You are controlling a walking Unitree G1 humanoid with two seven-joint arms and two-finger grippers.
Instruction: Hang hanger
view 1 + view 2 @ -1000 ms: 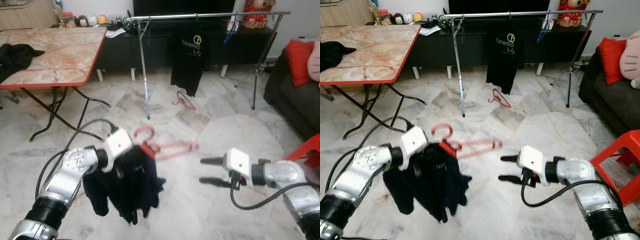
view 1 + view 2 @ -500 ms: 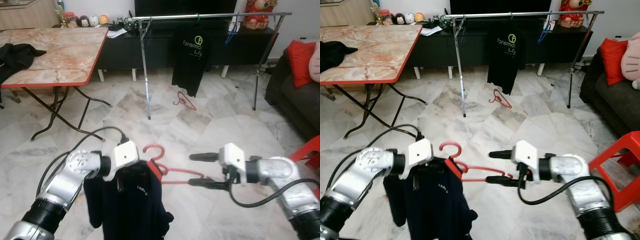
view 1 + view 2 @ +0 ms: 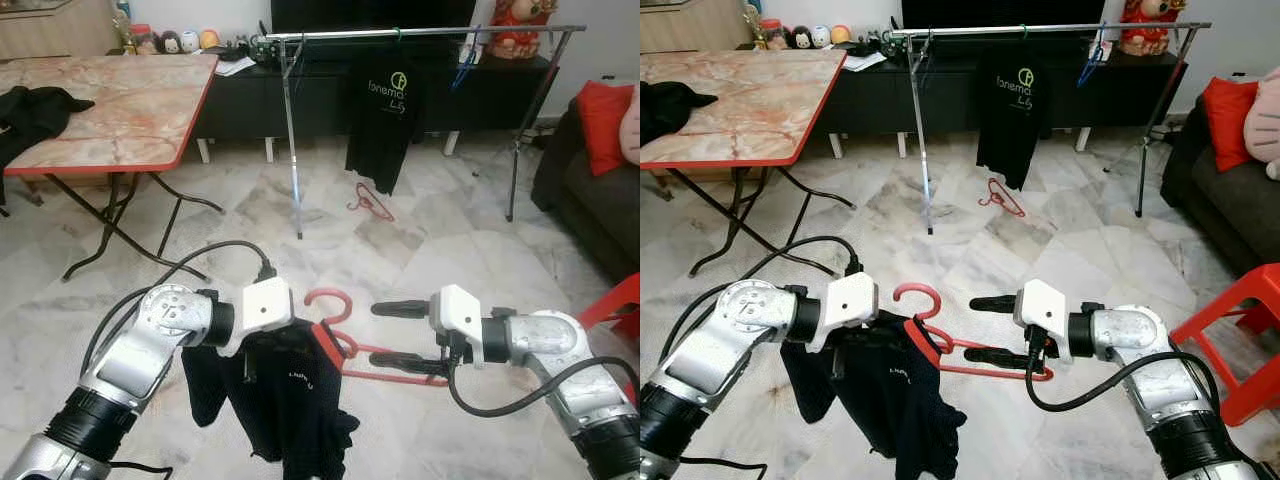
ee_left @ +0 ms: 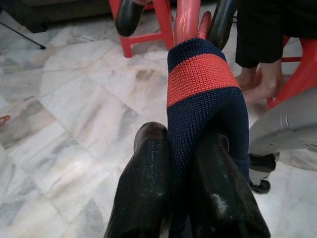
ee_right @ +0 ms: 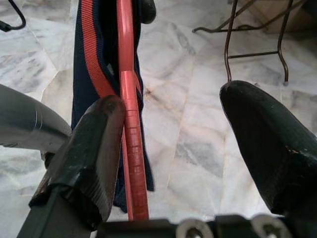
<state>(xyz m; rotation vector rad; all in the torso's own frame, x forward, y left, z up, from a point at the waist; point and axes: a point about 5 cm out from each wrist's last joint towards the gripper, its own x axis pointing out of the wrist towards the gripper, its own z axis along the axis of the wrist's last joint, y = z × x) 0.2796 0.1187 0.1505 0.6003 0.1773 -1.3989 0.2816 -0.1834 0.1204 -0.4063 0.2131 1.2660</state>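
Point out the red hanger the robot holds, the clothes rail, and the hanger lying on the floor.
red hanger (image 3: 322, 300), left eye view, hook.
clothes rail (image 3: 420, 32), left eye view, top bar.
floor hanger (image 3: 370, 201), left eye view, middle.

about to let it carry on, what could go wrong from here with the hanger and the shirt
1. The right gripper is open; the red hanger lies against just one finger, so it could slide off.
2. The left gripper pinches the hanger's arm through the dark shirt, which droops off one side and might slip from the hanger.
3. The clothes rail stands far across the floor, so swinging during the walk could shake things loose.
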